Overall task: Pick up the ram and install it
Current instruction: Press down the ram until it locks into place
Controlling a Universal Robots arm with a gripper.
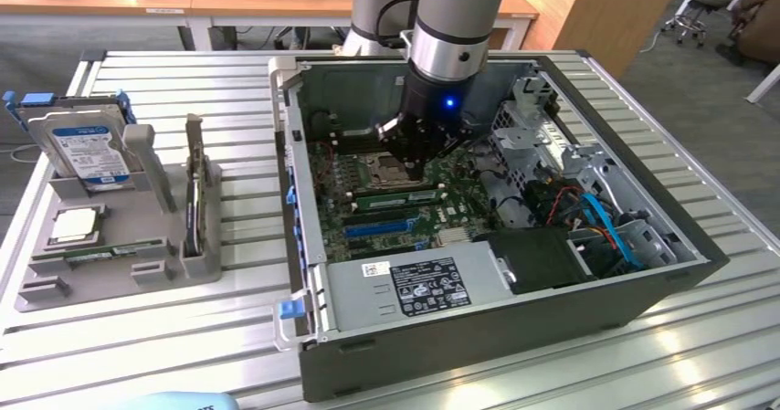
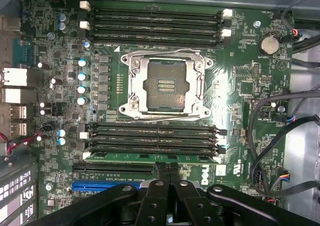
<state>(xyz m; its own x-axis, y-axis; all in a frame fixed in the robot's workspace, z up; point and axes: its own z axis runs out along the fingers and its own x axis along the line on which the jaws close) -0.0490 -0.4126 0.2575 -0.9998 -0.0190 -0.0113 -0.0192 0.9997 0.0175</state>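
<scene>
Reading "DELL" in white on the motherboard (image 2: pixel 235 86) by the blue slot (image 2: pixel 100 186); the gripper (image 2: pixel 169 173) is pressed together over the ram (image 2: pixel 150 158), a green stick lying in the slot nearest that blue slot, beside the empty CPU socket (image 2: pixel 165 86). PC case (image 1: pixel 682 273) lies open on a slatted metal table (image 1: pixel 183 337), PSU label (image 1: pixel 421 287) unreadable. Grey fixture (image 1: pixel 110 246) at the table's exterior-view-left edge holds a blue-labelled hard drive (image 1: pixel 86 150) and a processor chip (image 1: pixel 76 225); wooden desks behind.

Claw (image 1: pixel 412 165) deep in open case (image 1: pixel 488 355); drive cage (image 1: pixel 549 127) and cables (image 1: pixel 609 232) crowd exterior view's right.
</scene>
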